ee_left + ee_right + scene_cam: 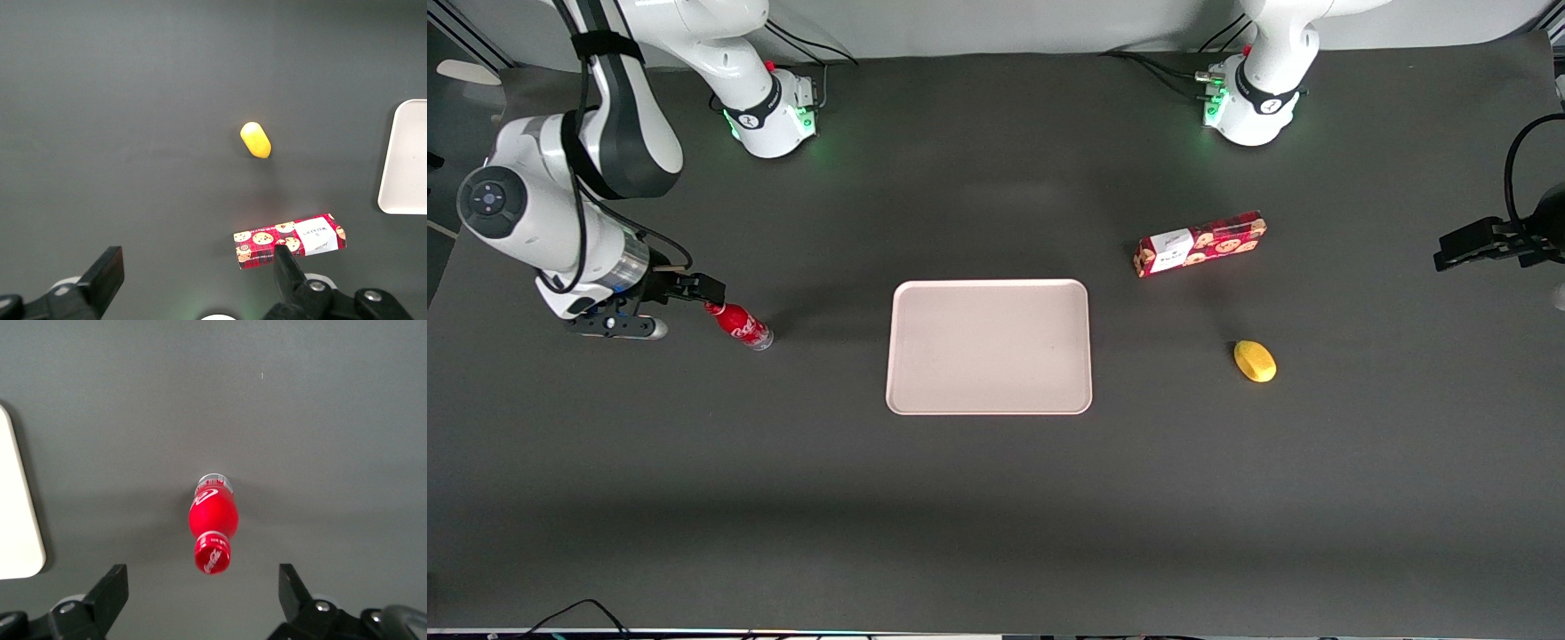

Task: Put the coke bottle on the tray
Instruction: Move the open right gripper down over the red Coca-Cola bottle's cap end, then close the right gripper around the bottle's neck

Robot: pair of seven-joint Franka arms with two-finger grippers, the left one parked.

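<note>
The coke bottle (pixel 740 325), small and red with white script, stands upright on the dark table toward the working arm's end. The right wrist view looks down on its red cap and body (pixel 213 520). My right gripper (pixel 694 292) hovers above the bottle's cap, a little to the working arm's side of it. It is open and empty in the right wrist view (pixel 202 593), with its fingers (pixel 110 590) wide apart and the cap just ahead of the gap. The pale pinkish-beige tray (pixel 989 347) lies flat at the table's middle, with nothing on it. Its edge shows in the right wrist view (pixel 17 520).
A red cookie box (pixel 1200 243) and a small yellow object (pixel 1255 361) lie toward the parked arm's end of the table. Both show in the left wrist view, the box (pixel 290 241) and the yellow object (pixel 255 139). The arm bases stand farthest from the front camera.
</note>
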